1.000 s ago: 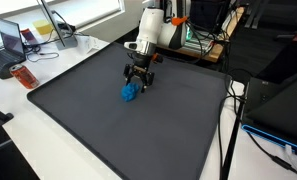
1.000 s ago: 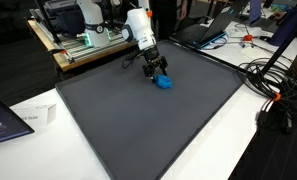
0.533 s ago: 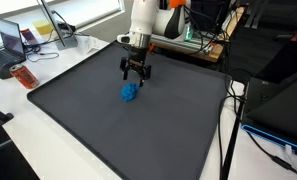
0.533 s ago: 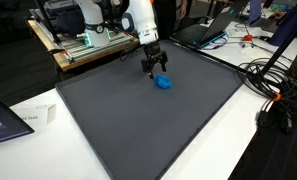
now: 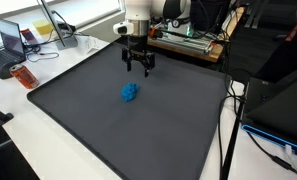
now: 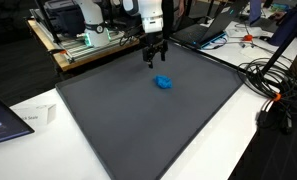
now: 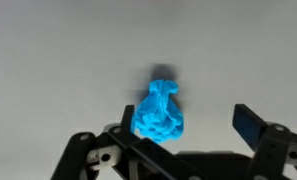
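In an exterior view the black two-finger gripper hangs above the far part of a large dark-grey rubbery mat, jaws apart and empty, pointing straight down. The small bright-blue crumpled lump, possibly cloth though the picture is too coarse to be sure, lies on the mat a little nearer and slightly left of the fingertips, not touched. The mat covers a white table, with an open laptop at the far left. In an exterior view from the opposite side, the gripper hovers over the far edge of the mat and the lump sits nearer and to its right, apart from it; a tangle of black cables lies off the mat on the right. In the wrist view the lump shows between the spread fingers, somewhat left of centre. A clean grip would, I judge, call for centring over the lump, lowering vertically, and closing gently, since soft material squashes or slips.
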`<state>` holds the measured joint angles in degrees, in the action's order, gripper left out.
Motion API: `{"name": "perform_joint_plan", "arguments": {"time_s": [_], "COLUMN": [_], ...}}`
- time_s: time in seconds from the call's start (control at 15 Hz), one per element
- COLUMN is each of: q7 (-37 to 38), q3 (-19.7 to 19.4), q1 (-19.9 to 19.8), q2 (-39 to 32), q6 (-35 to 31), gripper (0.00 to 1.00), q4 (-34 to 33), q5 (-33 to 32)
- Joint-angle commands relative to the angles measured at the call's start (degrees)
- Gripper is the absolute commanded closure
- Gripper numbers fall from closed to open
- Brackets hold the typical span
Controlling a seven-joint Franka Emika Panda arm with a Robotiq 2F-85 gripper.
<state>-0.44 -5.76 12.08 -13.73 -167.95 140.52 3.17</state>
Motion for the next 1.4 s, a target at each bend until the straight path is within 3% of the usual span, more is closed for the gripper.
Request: {"name": "perform_joint_plan", "arguments": {"time_s": [0.0, 0.33, 0.6, 0.73, 1.33], "q7": [5.6, 21.8, 29.9, 27.6, 27.5], "q3": [1.7, 1.1, 3.1, 4.3, 5.3], "q1": [-0.9, 1.3, 2.3, 0.7, 1.0], "q2": [3.5, 3.1, 2.1, 2.6, 2.3], "q6": [8.7, 17.5, 23.9, 22.0, 23.4], "gripper": [0.00, 0.00, 0.00, 0.00, 0.00], "q4": [-2.1, -6.7, -9.6, -8.3, -9.4], "q5": [-4.0, -14.5, -19.1, -17.8, -17.6]}}
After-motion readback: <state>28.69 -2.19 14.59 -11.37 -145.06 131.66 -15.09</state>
